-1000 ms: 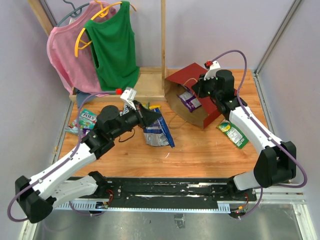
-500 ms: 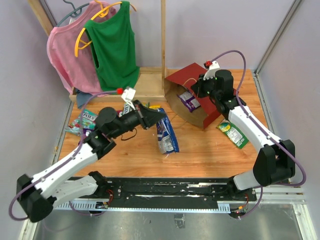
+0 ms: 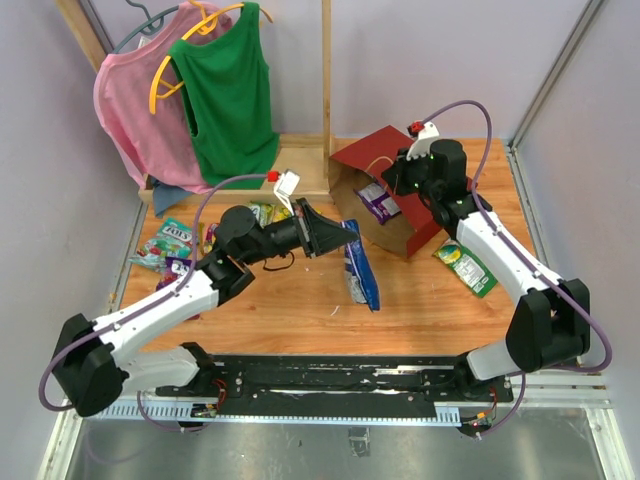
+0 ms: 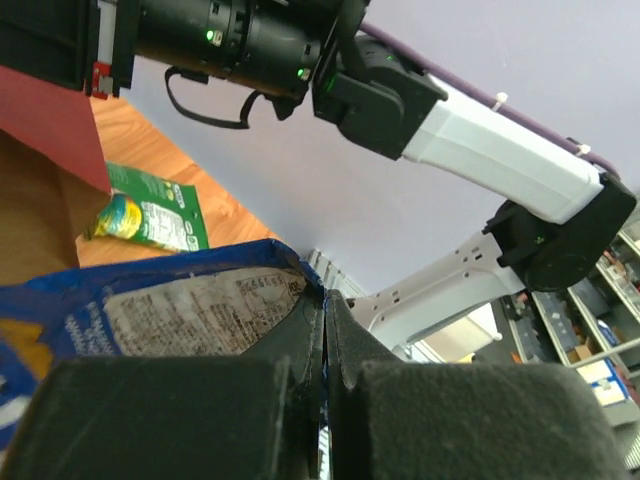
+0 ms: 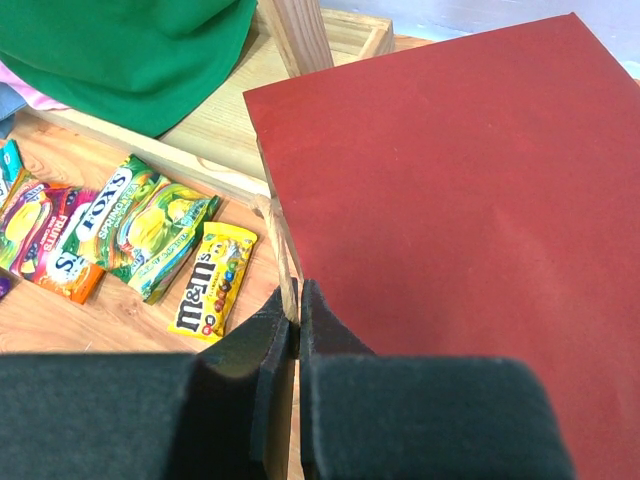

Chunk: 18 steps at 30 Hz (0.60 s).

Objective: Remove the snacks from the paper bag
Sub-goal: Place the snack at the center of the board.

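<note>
The red paper bag lies on its side at the back of the table, its mouth facing left, with a purple packet inside. My right gripper is shut on the bag's twisted paper handle at the rim of the red wall. My left gripper is shut on the top edge of the blue chip bag, which hangs edge-on just left of the mouth. In the left wrist view the pads pinch that blue bag.
A green packet lies right of the paper bag. Several small packets sit at the left edge, with a yellow M&M's pack and Fox's packs near a wooden rack that holds green and pink shirts.
My left gripper has swung right with the blue chip bag, from mid-table toward the paper bag's mouth; the chip bag now hangs edge-on. The right arm has not moved.
</note>
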### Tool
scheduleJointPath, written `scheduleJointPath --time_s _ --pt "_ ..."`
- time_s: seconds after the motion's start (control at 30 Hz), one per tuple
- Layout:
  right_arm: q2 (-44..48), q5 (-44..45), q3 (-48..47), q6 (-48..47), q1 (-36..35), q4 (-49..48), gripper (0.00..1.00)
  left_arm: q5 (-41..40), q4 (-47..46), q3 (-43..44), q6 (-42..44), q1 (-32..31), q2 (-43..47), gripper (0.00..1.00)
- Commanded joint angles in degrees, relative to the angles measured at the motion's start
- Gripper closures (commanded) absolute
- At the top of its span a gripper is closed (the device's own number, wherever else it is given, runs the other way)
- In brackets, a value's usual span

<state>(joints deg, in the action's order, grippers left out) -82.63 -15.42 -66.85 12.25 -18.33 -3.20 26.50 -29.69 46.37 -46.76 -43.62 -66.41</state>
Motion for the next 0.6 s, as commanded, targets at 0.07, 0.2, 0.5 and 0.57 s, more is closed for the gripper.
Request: scheduleJointPath --time_s 0.07,0.2,0.5,0.57 --pt "-1.0 -0.3 -0.1 0.3 0.0 -1.9 0.98 -11.0 7.7 -2.2 5.5 -0.5 9.9 1.0" --pt "-1.9 -0.9 -0.3 0.7 0.0 -2.3 0.98 -30.4 24.9 -4.9 8.0 -0.3 14.3 0.99" --pt "-2.4 -1.4 -0.5 1.2 -0.6 -2.7 0.98 -43.9 41.8 -13.6 5.5 6.4 18.6 0.9" --pt "-2.3 -1.5 -0.5 1.2 -0.8 -2.7 0.98 -44.5 43.5 -14.1 5.5 8.3 18.9 0.79"
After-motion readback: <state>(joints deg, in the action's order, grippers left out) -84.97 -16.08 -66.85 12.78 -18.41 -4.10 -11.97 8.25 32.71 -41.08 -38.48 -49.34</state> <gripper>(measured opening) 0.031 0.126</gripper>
